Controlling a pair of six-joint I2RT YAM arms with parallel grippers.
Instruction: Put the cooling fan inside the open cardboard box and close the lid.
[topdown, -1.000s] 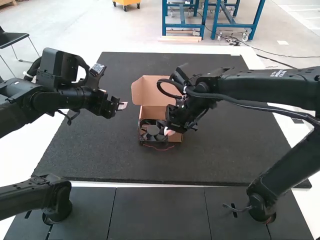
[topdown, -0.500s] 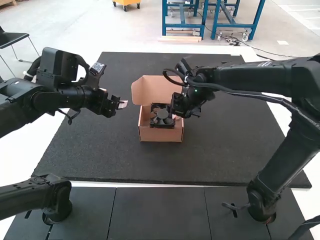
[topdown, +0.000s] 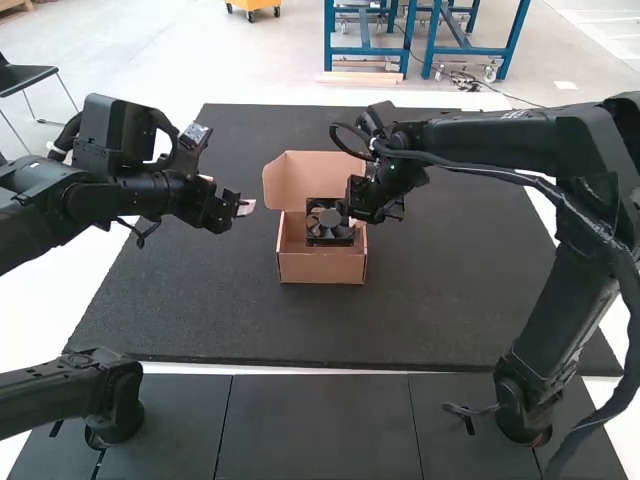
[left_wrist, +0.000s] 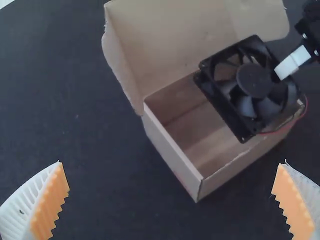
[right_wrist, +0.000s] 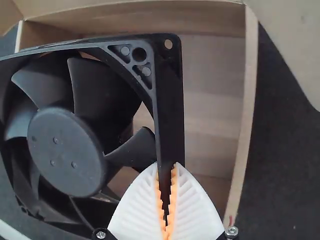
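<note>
A black square cooling fan (topdown: 328, 222) (left_wrist: 248, 93) (right_wrist: 87, 127) hangs tilted over the open cardboard box (topdown: 321, 262) (left_wrist: 185, 145) (right_wrist: 235, 100), at its right side. My right gripper (topdown: 355, 213) (right_wrist: 166, 205) is shut on the fan's frame edge. The box lid (topdown: 298, 180) (left_wrist: 165, 45) stands upright at the back. A thin red wire trails from the fan over the box's right wall. My left gripper (topdown: 232, 209) (left_wrist: 165, 210) is open, held left of the box at about lid height, apart from it.
The box stands near the middle of a black mat (topdown: 200, 300) on the table. Bare mat lies around the box on all sides. The right arm (topdown: 500, 140) spans above the mat's back right.
The right gripper has carried the fan from in front of the box back, so it now hangs over the box opening. The left arm has not moved.
</note>
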